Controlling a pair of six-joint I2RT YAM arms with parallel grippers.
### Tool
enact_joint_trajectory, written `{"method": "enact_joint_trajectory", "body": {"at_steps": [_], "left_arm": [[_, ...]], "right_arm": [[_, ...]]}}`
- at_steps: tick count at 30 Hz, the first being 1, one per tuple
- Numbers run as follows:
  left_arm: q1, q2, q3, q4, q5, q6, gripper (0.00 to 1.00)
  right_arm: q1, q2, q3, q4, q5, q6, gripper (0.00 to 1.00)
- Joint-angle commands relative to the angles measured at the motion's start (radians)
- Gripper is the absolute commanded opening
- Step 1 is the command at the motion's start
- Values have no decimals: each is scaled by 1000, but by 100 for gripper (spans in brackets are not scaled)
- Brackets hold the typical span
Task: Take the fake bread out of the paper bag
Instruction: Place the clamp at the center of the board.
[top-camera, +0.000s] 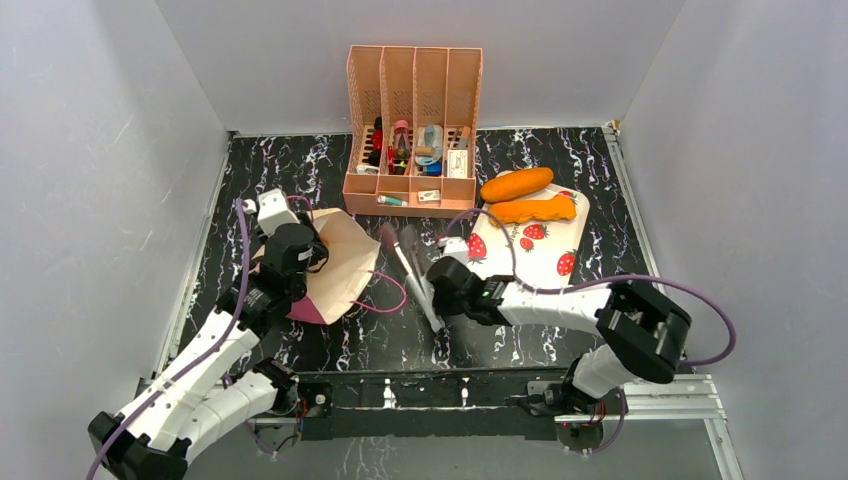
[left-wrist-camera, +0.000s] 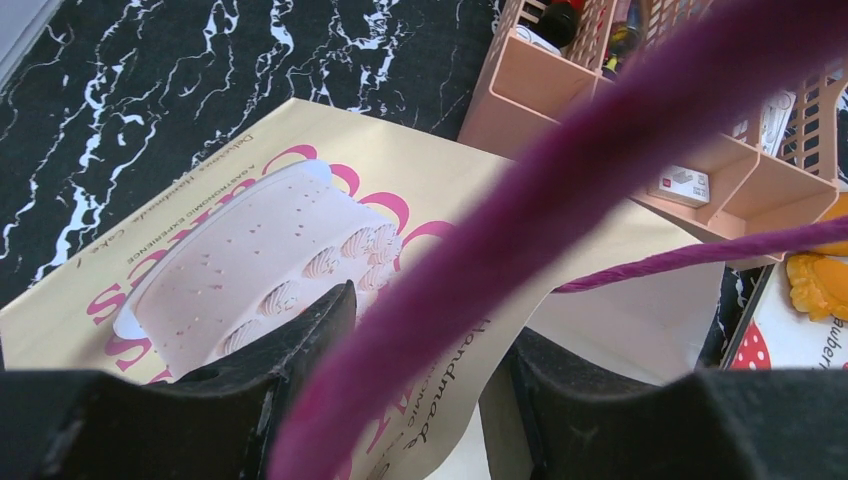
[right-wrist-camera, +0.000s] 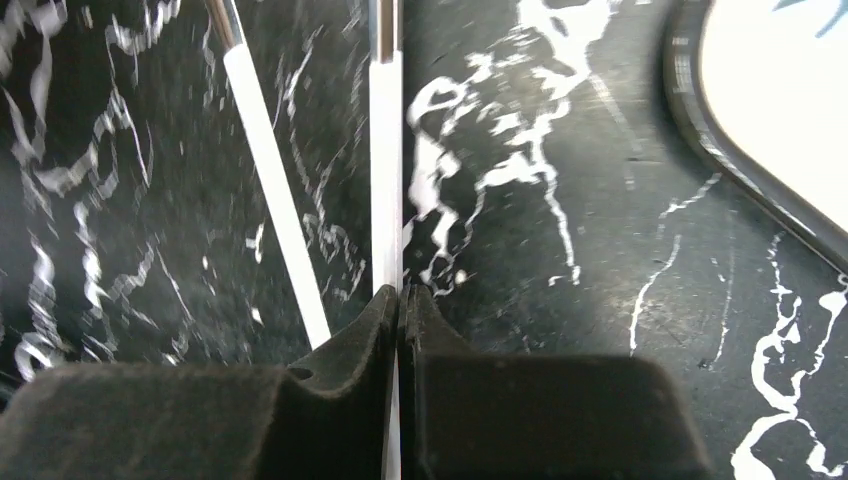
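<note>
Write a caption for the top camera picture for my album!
Two fake bread loaves rest on the strawberry tray; the left gripper is at the paper bag.

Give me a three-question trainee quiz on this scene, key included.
1. True or false: the fake bread in view lies inside the paper bag.
2. Which gripper is over the paper bag? A) left gripper B) right gripper
3. Fill in: the right gripper's jaws are ____.
Key: 1 false, it lies on the strawberry tray; 2 A; 3 shut.
</note>
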Motion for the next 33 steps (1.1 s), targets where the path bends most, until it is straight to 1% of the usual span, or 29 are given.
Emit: {"method": "enact_joint_trajectory", "body": {"at_steps": [1, 4, 7, 12, 13, 14, 16, 18, 22, 23, 24, 25, 26, 28, 29, 30, 31, 33], "left_arm": [[5, -52, 53, -62, -52, 22, 44], [6, -59, 56, -75, -54, 20, 44], [5, -58, 59, -90, -61, 16, 44], [6, -58, 58, -97, -67, 10, 44], [6, -57, 60, -99, -67, 9, 44], [5, -52, 61, -103, -70, 8, 44], [6, -48, 61, -108, -75, 7, 44], [6, -46, 61, -108, -76, 4, 44], [6, -33, 64, -110, -78, 0, 44], [5, -30, 66, -111, -80, -1, 44], [5, -27, 67, -111, -80, -2, 44], [5, -24, 65, -110, -80, -2, 44], [5, -22, 64, -108, -81, -3, 44], [6, -19, 64, -107, -80, -5, 45], [6, -19, 63, -105, -79, -6, 45], [5, -20, 59, -103, -79, -6, 45], [5, -19, 59, -106, -80, -5, 45], [5, -20, 59, -110, -81, -8, 45]], "right_arm": [[154, 121, 181, -200, 89, -272, 0], [229, 209, 258, -253, 156, -341, 0], [263, 268, 301, -268, 223, -394, 0], [266, 282, 310, -199, 322, -479, 0], [266, 282, 306, -180, 333, -497, 3], [266, 282, 301, -163, 342, -505, 8], [266, 281, 290, -132, 355, -524, 25], [266, 269, 274, -96, 362, -532, 40], [266, 233, 259, -60, 376, -544, 61], [266, 218, 255, -53, 378, -545, 63], [266, 200, 247, -45, 381, -544, 67], [266, 178, 235, -29, 383, -545, 74], [266, 153, 217, -12, 383, -544, 84], [266, 104, 180, 30, 385, -539, 90], [266, 79, 157, 52, 389, -535, 91], [266, -5, 83, 145, 404, -520, 95], [266, -24, 62, 183, 404, -510, 95], [266, -52, 29, 235, 382, -511, 92]]}}
